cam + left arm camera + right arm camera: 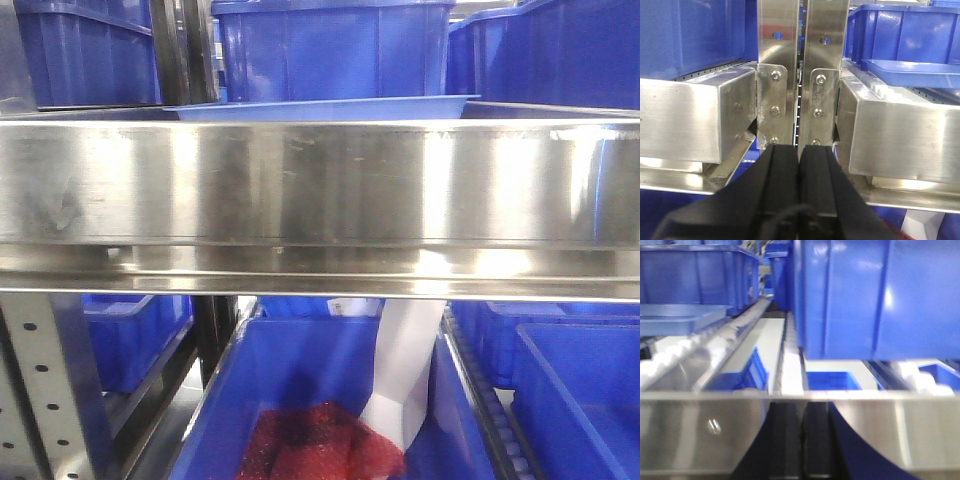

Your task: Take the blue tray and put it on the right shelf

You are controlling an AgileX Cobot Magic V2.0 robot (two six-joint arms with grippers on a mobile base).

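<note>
Your glossy blue tray [320, 108] sits behind the right shelf's [320, 185] steel rail; left gripper [799, 155] fingers pressed together empty, right gripper [802, 440] too blurred to tell.

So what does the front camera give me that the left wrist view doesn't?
Front only: a clear view of the lower bin holding red material and white sheet, below the steel front rail.

Left wrist only: the left gripper, shut and empty, facing two bolted uprights.

Both: the blue tray lying on the shelf, with deep blue bins behind.
</note>
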